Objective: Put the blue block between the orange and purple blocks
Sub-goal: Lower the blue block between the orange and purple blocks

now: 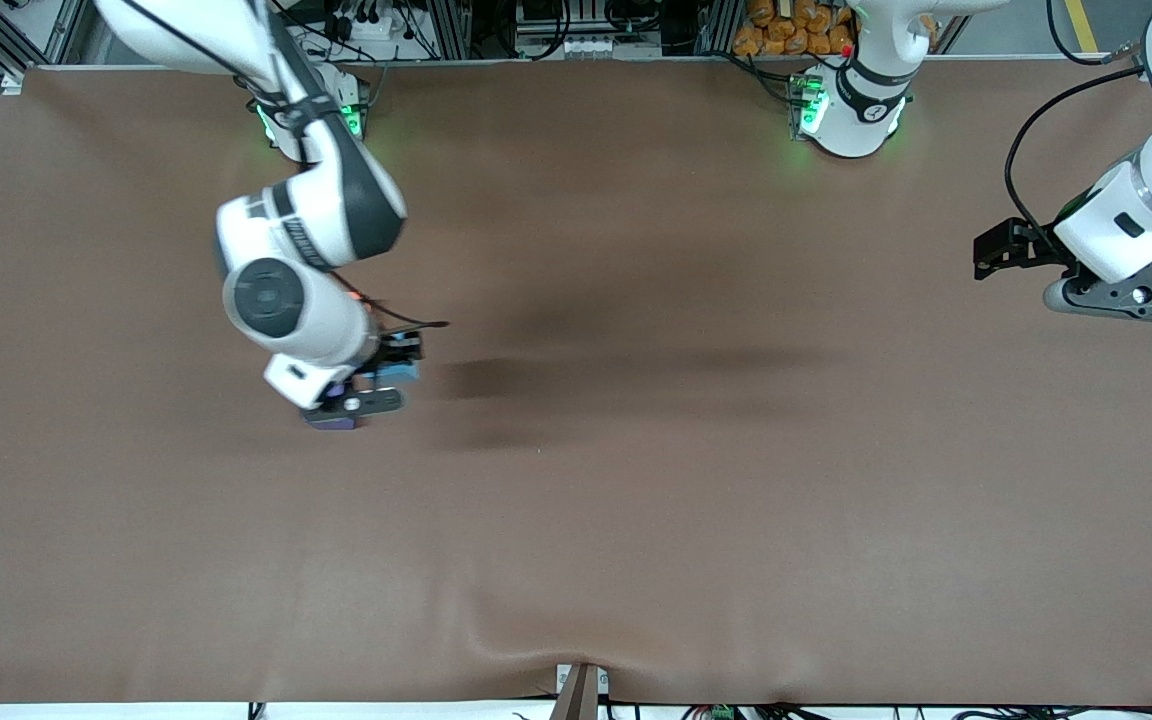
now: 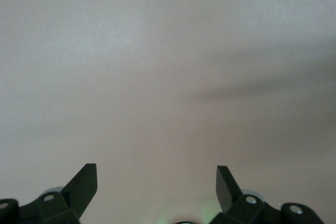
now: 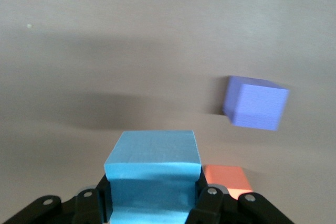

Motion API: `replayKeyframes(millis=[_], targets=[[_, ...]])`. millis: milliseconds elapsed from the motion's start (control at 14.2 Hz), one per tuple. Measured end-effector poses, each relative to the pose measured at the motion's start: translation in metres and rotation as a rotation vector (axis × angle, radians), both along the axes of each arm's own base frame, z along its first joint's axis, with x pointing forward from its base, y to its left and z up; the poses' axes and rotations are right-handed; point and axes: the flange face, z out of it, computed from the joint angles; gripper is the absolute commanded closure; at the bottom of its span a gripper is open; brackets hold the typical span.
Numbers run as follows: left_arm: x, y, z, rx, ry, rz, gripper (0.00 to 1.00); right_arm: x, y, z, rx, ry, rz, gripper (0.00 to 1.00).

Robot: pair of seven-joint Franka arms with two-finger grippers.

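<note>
My right gripper (image 3: 153,195) is shut on the light blue block (image 3: 152,174), which hangs well above the table; in the front view the blue block (image 1: 399,373) shows under the right gripper (image 1: 386,380). The purple block (image 3: 255,102) lies on the table close by, and its edge (image 1: 331,421) peeks out below the wrist. The orange block (image 3: 227,178) lies beside the held block, partly covered by a finger; the arm hides it in the front view. My left gripper (image 2: 156,174) is open and empty, waiting over the left arm's end of the table (image 1: 1051,275).
The brown table cloth (image 1: 636,480) is bare around the blocks. A small bracket (image 1: 579,690) sits at the table's edge nearest the front camera. Cables and both arm bases line the edge where the robots stand.
</note>
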Motion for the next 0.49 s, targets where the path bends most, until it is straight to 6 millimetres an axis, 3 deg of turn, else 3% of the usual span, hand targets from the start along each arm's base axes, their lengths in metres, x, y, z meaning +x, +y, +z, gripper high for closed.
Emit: replayKeyframes(millis=[281,492], targets=[[0.000,0.000,0.000,0.000,0.000,0.001,0.00,-0.011,-0.048,-0.013,-0.001,0.048,-0.016,0.92],[0.000,0.001,0.001,0.000,-0.003,0.001,0.00,-0.020,-0.058,-0.032,-0.004,0.063,-0.024,0.92]])
